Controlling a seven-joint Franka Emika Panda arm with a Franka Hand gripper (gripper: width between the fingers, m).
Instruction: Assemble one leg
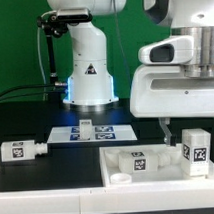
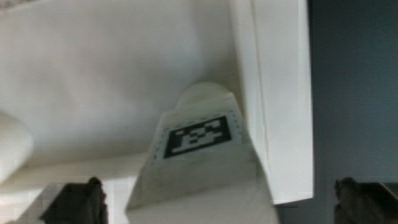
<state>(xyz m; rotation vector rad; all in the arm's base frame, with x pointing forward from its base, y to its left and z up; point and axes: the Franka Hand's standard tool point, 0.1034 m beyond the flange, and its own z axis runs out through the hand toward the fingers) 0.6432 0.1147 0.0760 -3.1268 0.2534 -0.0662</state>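
In the wrist view, nearest the camera, the leg [image 2: 199, 150] stands upright between the two dark tips of the jaws, its black-and-white tag facing the lens; the tips sit apart on either side of it with a gap on each flank, so the gripper [image 2: 210, 205] is spread wide and holds nothing. In the exterior view the same leg [image 1: 197, 152] stands at the right-hand end of the wide white rimmed panel [image 1: 122, 174], at its raised rim, with the arm's white body hanging just above it. The view there is coarse, so whether the leg stands on the panel or only beside it is hard to tell. It looks a light, rigid plastic peg with smooth faces that could slip; the best hold is likely across its two flat sides at mid-height, below the taper, squarely so that it does not twist. On the panel itself, further along from the leg, lies a second tagged peg [image 1: 139, 164]. Beyond the panel another small peg [image 1: 86, 128] lies on the marker board [image 1: 71, 134], and a fourth [image 1: 21, 151] lies on the dark counter [image 1: 48, 182] well apart from the panel.
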